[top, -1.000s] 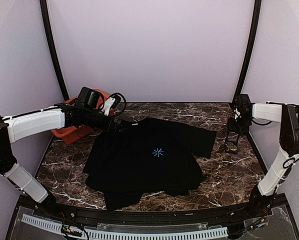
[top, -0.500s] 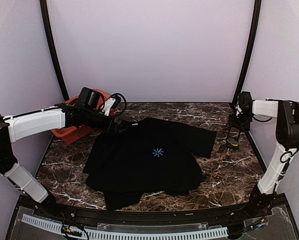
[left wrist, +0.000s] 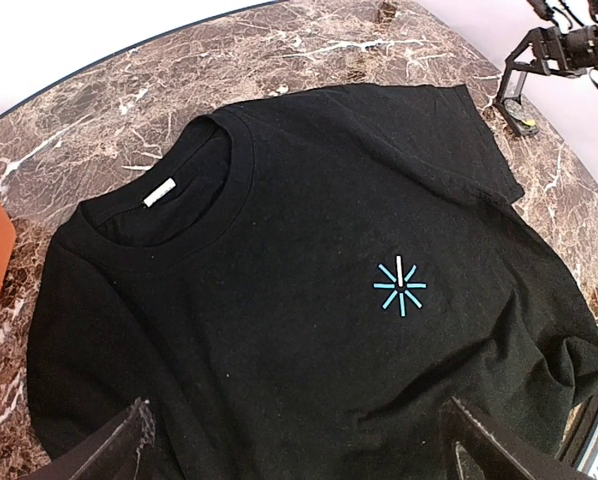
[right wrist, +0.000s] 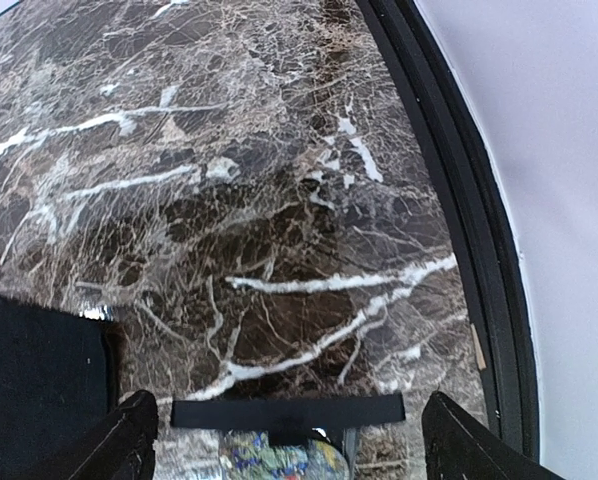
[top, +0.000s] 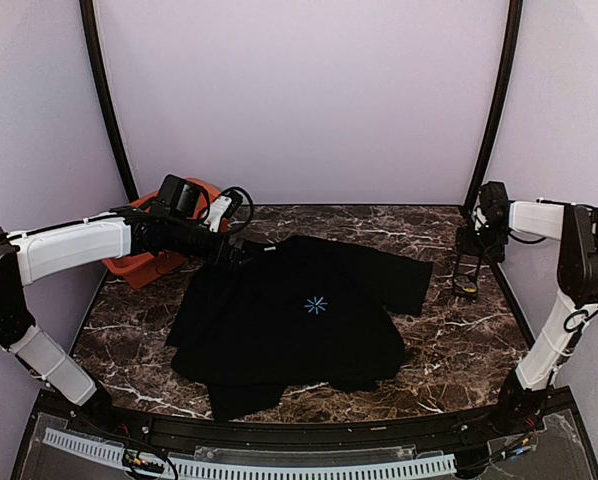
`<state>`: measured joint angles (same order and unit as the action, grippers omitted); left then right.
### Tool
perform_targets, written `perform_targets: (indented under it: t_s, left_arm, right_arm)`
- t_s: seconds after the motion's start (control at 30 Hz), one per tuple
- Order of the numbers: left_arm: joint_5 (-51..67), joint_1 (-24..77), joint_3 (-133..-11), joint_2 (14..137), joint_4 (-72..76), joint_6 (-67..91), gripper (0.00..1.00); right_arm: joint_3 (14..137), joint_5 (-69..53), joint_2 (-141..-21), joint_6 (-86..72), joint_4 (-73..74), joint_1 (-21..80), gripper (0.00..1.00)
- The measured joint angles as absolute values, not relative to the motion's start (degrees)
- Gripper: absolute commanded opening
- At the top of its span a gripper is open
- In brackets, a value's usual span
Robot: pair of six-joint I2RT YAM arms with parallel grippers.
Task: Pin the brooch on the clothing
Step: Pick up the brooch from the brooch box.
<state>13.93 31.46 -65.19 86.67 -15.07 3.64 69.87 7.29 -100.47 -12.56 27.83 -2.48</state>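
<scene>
The black T-shirt [top: 299,310] lies flat mid-table, its light-blue starburst print [top: 316,305] facing up; it fills the left wrist view [left wrist: 279,260]. My left gripper [top: 241,250] hovers over the collar, open and empty, with the fingertips [left wrist: 119,450] at the bottom corners. The brooch [top: 464,290], a small round disc, lies on the marble right of the sleeve. In the right wrist view the brooch [right wrist: 279,458] shows at the bottom edge, partly under a flat black bar [right wrist: 287,411]. My right gripper [top: 466,275] points down over it, open, one finger on each side.
An orange bowl [top: 139,265] sits at the back left beside the left arm. The shirt's right sleeve [right wrist: 39,390] lies just left of the brooch. The table's black rim [right wrist: 459,230] and the right wall run close by the right gripper.
The right wrist has shifted a little back and right over the brooch. The left arm and the shirt have not moved.
</scene>
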Motion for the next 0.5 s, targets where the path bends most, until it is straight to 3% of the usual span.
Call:
perform_targets:
  t_s: [0.33,0.5]
  left_arm:
    - [14.2,31.5,-65.2,86.7,-15.1,3.6,0.99]
    - [14.3,31.5,-65.2,86.7,-15.1,3.7,0.99]
  right_arm:
    - [60.4,7.5,-88.2,-13.6,28.3,-2.5,0.88]
    - [58.7,7.4,-87.5,-13.6,28.4,-2.5,0.85]
